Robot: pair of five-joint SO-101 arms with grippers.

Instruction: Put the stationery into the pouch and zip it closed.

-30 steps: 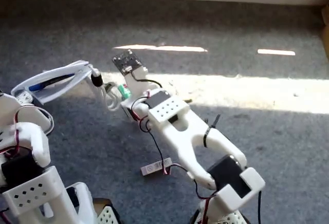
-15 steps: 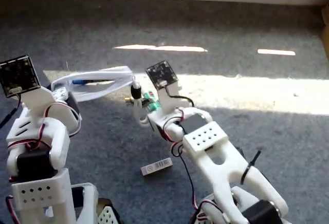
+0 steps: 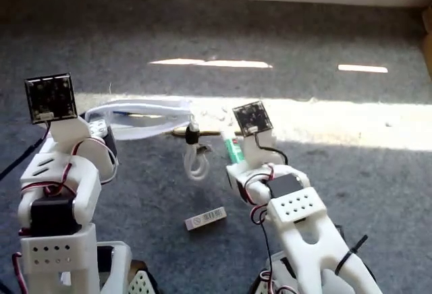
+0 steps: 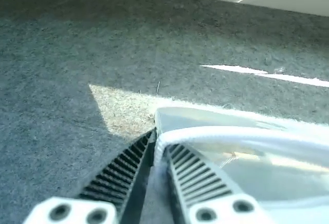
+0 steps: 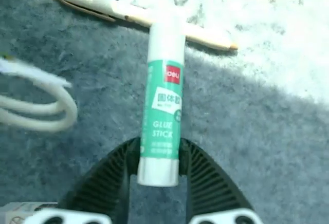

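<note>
Clear pouch (image 3: pixel 138 115) at the left already holds a blue pen (image 3: pixel 125 113), its edge pinched tight between the left fingers (image 4: pixel 123 167). Not yet packed are a beige pen (image 3: pixel 206 133) on the grey carpet beside the pouch and, further right, a glue stick (image 5: pixel 163 116) clamped between the right fingers (image 5: pixel 110 175). Zipping remains.

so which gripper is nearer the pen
Right. The right gripper, shut on the glue stick, is just beside the pen; the left gripper holds the pouch, farther off.
</note>
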